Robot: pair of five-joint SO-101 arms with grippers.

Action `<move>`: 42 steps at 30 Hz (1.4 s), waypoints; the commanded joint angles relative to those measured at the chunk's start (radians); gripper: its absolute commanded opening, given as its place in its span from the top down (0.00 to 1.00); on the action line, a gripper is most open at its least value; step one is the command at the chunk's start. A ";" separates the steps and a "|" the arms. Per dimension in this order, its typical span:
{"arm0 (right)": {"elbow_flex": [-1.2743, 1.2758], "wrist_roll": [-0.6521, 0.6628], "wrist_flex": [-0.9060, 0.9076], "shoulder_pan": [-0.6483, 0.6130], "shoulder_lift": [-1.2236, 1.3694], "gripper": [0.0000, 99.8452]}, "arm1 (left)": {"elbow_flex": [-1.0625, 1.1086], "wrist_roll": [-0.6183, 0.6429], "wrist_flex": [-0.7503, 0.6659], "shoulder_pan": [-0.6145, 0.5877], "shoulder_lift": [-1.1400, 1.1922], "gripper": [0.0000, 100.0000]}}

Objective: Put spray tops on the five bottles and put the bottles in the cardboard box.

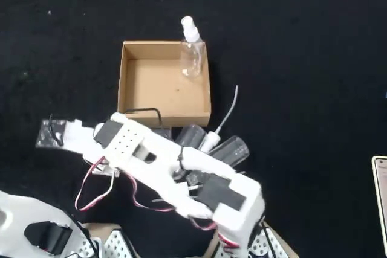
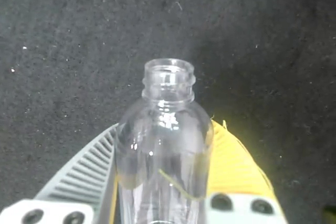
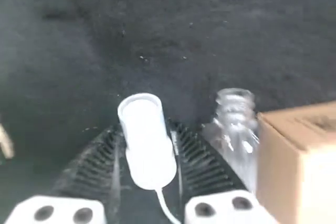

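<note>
A clear bottle (image 2: 169,129) with a bare threaded neck sits between the grey and yellow fingers of my left gripper (image 2: 165,128), which is shut on it over the black table. My right gripper (image 3: 146,129) is shut on a white spray top (image 3: 147,145); another open bottle (image 3: 233,121) and the cardboard box (image 3: 299,161) are close beside it. In the high view the cardboard box (image 1: 164,83) holds one capped bottle (image 1: 191,52) upright in its far right corner. An arm (image 1: 169,167) stretches from lower right to the left.
Two uncapped bottles (image 1: 192,136) (image 1: 233,149) and a loose spray top (image 1: 211,140) with its thin tube lie just in front of the box, partly under the arm. A flat object (image 1: 381,179) lies at the right edge.
</note>
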 commanded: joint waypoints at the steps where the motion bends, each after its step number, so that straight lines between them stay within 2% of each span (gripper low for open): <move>1: -0.067 -0.089 0.061 0.038 -0.232 0.99 | -0.067 0.011 0.005 0.015 -0.021 0.93; 5: -0.070 -0.157 0.118 0.095 -0.412 0.99 | -0.051 0.012 0.028 0.035 -0.078 0.93; 8: -0.070 -0.164 0.147 0.129 -0.536 0.99 | -0.012 0.029 0.078 0.044 -0.170 0.93; 13: -0.070 -0.166 0.147 0.172 -0.702 0.99 | 0.130 0.063 0.064 0.088 -0.353 0.93; 19: -0.070 -0.285 0.104 0.180 -0.785 0.99 | 0.498 0.129 -0.104 0.147 -0.606 0.93; 25: -0.071 -0.299 -0.018 0.221 -0.860 0.99 | 0.849 0.270 -0.341 0.211 -0.961 0.93; 32: -0.071 -0.423 -0.144 0.233 -0.931 0.99 | 1.113 0.535 -0.562 0.394 -1.275 0.93; 40: -0.064 -0.443 -0.144 0.341 -1.040 0.99 | 1.188 0.706 -0.565 0.651 -1.490 0.93; 42: -0.064 -0.485 -0.144 0.362 -1.046 0.99 | 1.225 0.720 -0.572 0.714 -1.540 0.93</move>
